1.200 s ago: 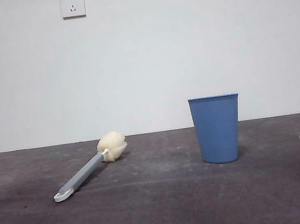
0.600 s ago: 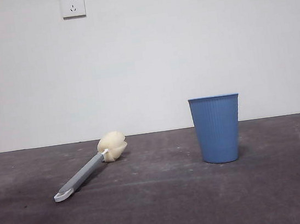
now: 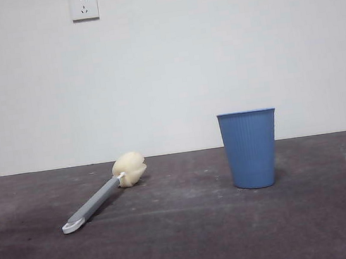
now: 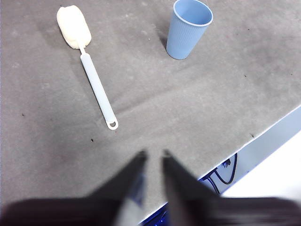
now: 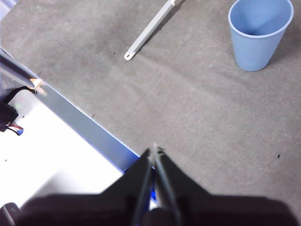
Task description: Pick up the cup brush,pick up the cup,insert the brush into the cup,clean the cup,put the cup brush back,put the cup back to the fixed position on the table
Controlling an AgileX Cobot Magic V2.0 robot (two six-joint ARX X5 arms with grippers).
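The cup brush (image 3: 96, 202) lies flat on the table (image 3: 188, 245) at the left, its cream sponge head toward the wall and its white loop toward the front. The blue ribbed cup (image 3: 250, 149) stands upright to the right of it, empty. Neither arm shows in the front view. High above the table's near edge, my left gripper (image 4: 153, 154) hangs with a narrow gap between its jaws and nothing in it; the brush (image 4: 96, 89) and the cup (image 4: 188, 30) lie well beyond it. My right gripper (image 5: 154, 149) is shut and empty, far from the cup (image 5: 260, 35) and the brush handle (image 5: 148, 30).
A white wall with two sockets (image 3: 83, 5) closes the back. Both wrist views show the table's front edge (image 5: 89, 129), with cables and a pale floor below it.
The black arm tip at the front view's top right corner one second ago has left the picture. Brush and cup have not moved.
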